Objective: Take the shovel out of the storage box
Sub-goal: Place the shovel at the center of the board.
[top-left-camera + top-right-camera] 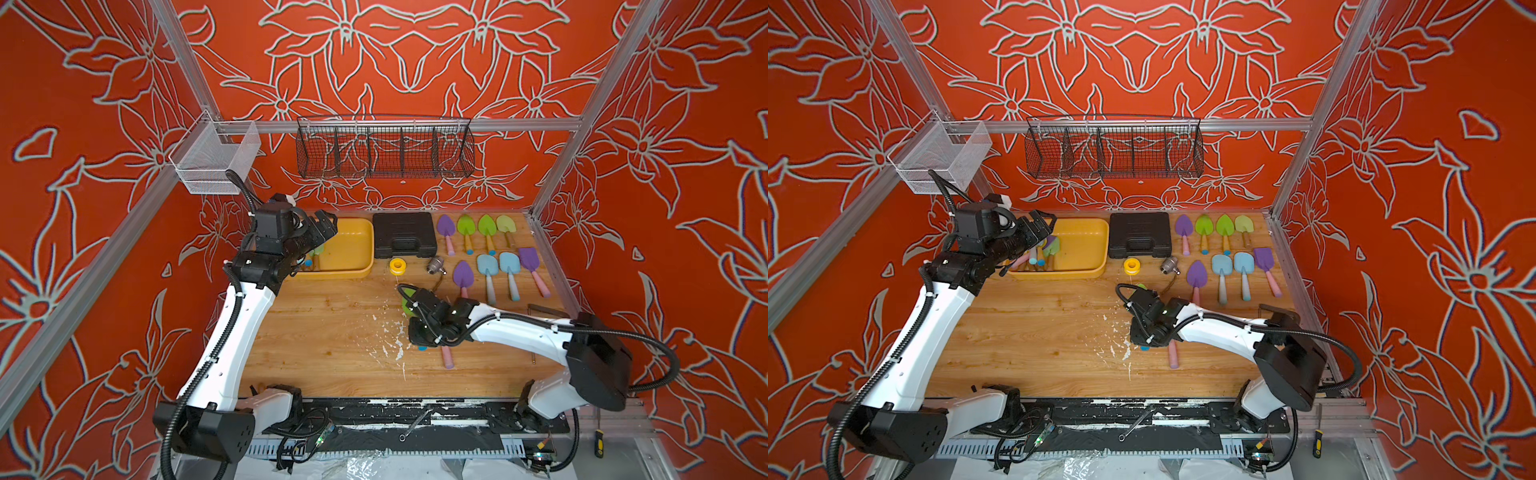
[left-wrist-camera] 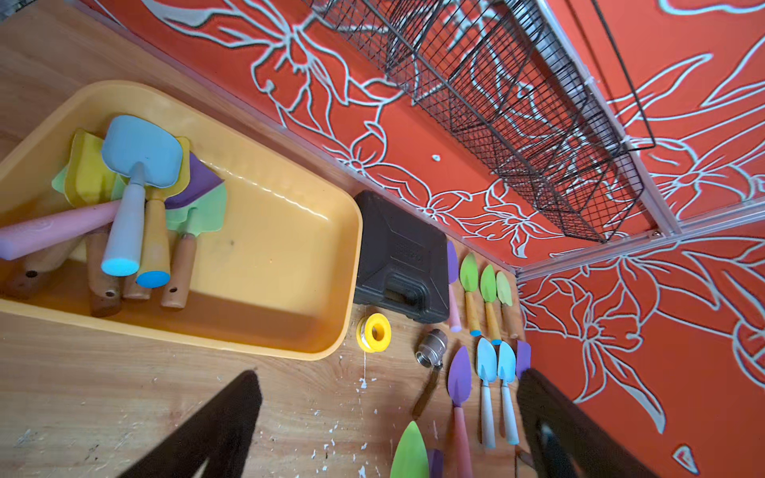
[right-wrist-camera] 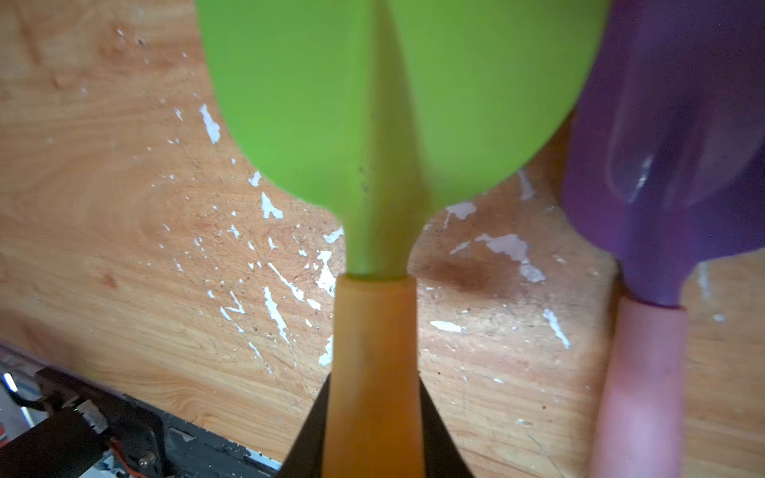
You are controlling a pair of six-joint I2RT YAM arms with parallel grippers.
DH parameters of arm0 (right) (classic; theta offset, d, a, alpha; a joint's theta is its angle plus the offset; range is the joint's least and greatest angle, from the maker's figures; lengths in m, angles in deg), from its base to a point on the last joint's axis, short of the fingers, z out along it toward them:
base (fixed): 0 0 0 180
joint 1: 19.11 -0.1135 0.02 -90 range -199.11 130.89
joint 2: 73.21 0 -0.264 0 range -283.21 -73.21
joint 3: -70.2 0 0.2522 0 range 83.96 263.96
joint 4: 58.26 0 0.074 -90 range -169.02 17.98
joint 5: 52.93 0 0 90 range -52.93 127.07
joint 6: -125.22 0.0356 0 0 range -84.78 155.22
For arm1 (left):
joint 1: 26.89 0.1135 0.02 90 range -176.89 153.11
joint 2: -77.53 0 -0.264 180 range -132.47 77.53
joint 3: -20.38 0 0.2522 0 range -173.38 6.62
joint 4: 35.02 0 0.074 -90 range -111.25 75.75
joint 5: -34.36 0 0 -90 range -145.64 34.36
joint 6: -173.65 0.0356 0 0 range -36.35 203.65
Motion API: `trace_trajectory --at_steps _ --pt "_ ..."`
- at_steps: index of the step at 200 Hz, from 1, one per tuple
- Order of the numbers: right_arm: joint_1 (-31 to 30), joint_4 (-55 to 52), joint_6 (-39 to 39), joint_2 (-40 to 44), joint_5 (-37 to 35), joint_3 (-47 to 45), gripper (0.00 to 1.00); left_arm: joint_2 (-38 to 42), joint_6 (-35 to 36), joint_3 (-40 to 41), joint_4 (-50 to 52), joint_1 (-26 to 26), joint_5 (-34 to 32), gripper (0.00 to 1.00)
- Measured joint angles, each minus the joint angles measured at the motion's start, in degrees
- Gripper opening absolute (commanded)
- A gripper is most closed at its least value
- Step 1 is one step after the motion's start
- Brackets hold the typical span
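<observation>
The green plastic shovel with the orange handle (image 3: 372, 103) is out of the shallow yellow plastic storage box (image 2: 269, 248). It is near the middle of the wooden table (image 1: 332, 332), well apart from the box.

Our right gripper (image 3: 372, 414) holds it. The right wrist view shows the black fingers (image 3: 312, 443) pressed on both sides of the orange handle. In both top views the arm hides that grip, and we see only a bit of green blade.

A purple shovel with a pink handle (image 3: 670, 145) lies just beside it.

Our left gripper (image 2: 391, 374) is over one end of the box, fingers wide apart, holding nothing.

Only the left wrist view shows the whole pile of shovels (image 2: 140, 198) in the box, with a light blue shovel (image 2: 143, 153) on top.
</observation>
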Motion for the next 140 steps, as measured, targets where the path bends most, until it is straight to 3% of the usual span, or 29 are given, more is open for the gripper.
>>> trace_trajectory --at_steps 62,106,140 --pt "-1.88 0.28 4.04 -6.6 -1.36 1.36 0.0 0.0 0.17 2.54 -0.13 0.0 -0.44 0.97" --pt "-2.1 0.33 5.2 -8.96 -0.31 2.1 0.29 0.74 0.17 4.2 -0.5 0.0 -0.98 0.97" --pt "-2.1 0.68 5.77 -9.05 0.26 2.32 0.38 1.92 0.2 5.22 -0.46 0.0 -1.07 0.97"
